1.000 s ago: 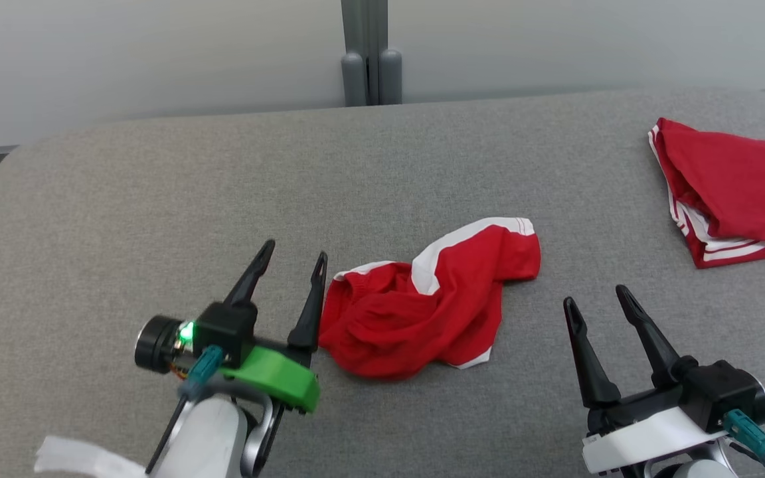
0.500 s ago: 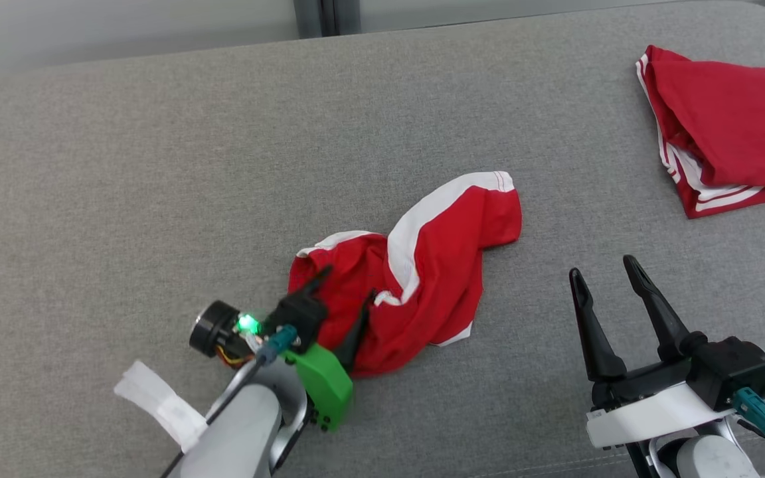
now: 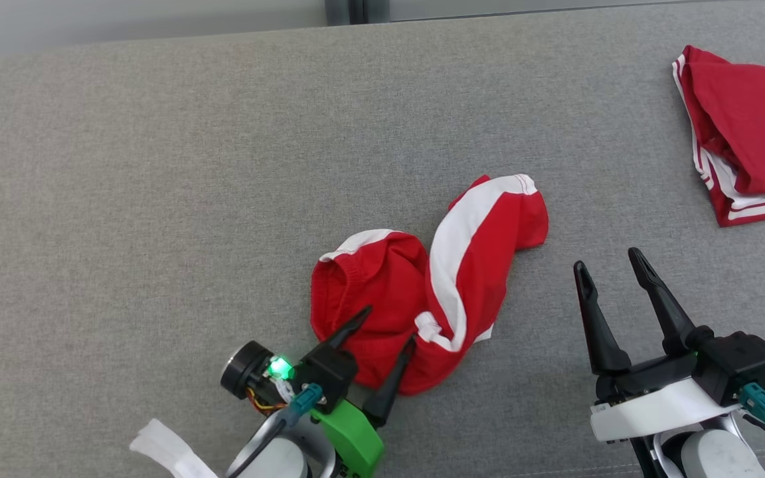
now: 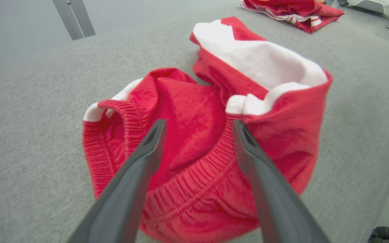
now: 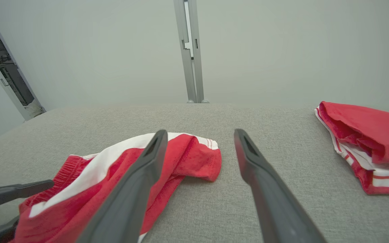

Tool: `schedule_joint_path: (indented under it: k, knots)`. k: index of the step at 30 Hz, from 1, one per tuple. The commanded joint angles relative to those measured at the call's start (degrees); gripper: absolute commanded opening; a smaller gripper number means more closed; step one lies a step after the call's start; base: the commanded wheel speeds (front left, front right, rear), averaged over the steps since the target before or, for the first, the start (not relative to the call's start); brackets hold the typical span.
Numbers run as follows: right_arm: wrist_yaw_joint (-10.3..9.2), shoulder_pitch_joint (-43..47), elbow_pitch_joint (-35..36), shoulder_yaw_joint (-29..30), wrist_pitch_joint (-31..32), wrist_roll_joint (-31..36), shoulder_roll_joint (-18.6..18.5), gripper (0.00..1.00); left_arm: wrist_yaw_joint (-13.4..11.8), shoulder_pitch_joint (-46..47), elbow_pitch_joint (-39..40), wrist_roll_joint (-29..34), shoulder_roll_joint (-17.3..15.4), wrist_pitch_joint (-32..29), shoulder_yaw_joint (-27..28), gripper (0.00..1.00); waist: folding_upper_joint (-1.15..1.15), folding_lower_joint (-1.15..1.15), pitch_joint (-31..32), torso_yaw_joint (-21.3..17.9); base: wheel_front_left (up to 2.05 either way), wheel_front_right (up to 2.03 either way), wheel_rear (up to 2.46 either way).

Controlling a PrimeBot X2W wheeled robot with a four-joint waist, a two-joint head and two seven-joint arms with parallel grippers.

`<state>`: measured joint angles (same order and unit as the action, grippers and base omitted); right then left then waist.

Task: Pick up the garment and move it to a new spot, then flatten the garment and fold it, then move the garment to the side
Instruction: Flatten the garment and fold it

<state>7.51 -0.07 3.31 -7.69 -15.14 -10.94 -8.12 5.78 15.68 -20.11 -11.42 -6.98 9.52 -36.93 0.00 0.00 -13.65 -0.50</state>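
The crumpled red-and-white fabric garment [image 3: 382, 279], lying on the grey cloth surface [image 3: 157, 199], is being straddled at its waistband [image 4: 194, 189] by the spread, empty left gripper [image 3: 389, 325] for pinching; the right gripper [image 3: 607, 260] is being held spread, clear.

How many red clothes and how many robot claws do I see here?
Red garments: 2 (crumpled garment, folded garment)
Grippers: 2 (left gripper, right gripper)
Total: 4
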Motion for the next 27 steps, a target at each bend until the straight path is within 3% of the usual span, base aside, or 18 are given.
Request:
schedule_joint_path:
  k: [1,10,27]
  knots:
    - [-0.05,-0.5,0.1,0.1,0.0,-0.3,-0.3,1.00,0.2,-0.5,0.9,-0.5,0.1,-0.9,-0.6,1.00,0.00,0.00,0.0,0.3,0.00,0.00,0.00]
    - [-0.05,-1.3,0.2,-0.5,0.0,-0.7,-0.7,1.00,1.2,2.6,3.8,-0.7,-0.6,-5.6,-5.1,1.00,0.00,0.00,0.1,-1.1,0.00,0.00,0.00]
    - [-0.05,-1.6,0.2,0.2,0.0,-0.9,0.8,1.00,1.5,4.8,10.4,-2.8,-6.8,-20.4,-11.7,1.00,0.00,0.00,-0.6,-3.9,0.00,0.00,0.00]
